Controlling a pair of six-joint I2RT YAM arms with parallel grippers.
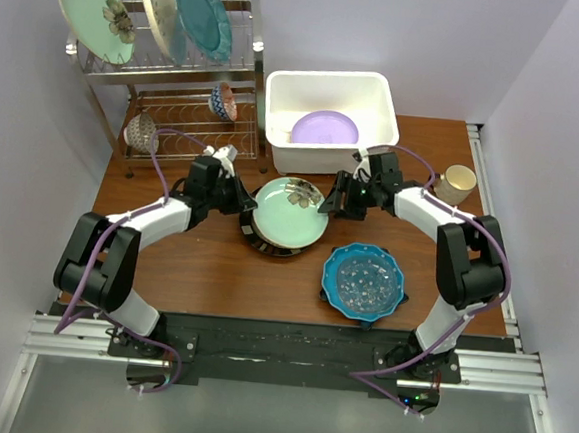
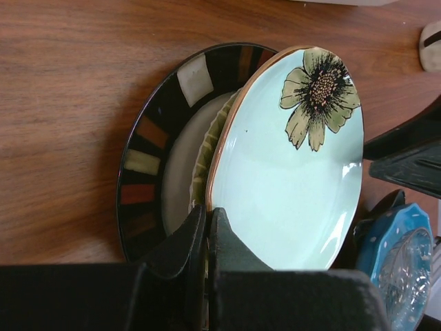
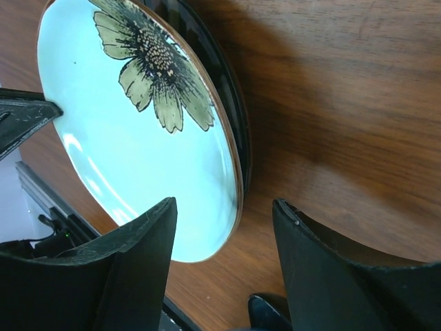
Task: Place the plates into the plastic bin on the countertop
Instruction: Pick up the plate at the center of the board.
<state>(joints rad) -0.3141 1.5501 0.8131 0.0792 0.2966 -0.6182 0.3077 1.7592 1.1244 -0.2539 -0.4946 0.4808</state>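
Left gripper [image 2: 207, 224] pinched shut on near rim of mint flower plate [image 2: 289, 186]; plate looks tipped up off dark-rimmed plate [image 2: 148, 131] beneath. Right gripper [image 3: 222, 205]: jaws apart, straddling opposite rim, not gripping.

Done: lilac plate [image 1: 324, 129] in plastic bin [image 1: 279, 95].

Remaining: this stack; blue scalloped plate [image 1: 363, 277] on countertop [image 1: 205, 270]; second mint plate [image 1: 90, 10] and cream plate [image 1: 157, 11] upright in wire rack [image 1: 196, 69].

Bin sits just behind stack, so front wall needs clearing. Free floor left of lilac.
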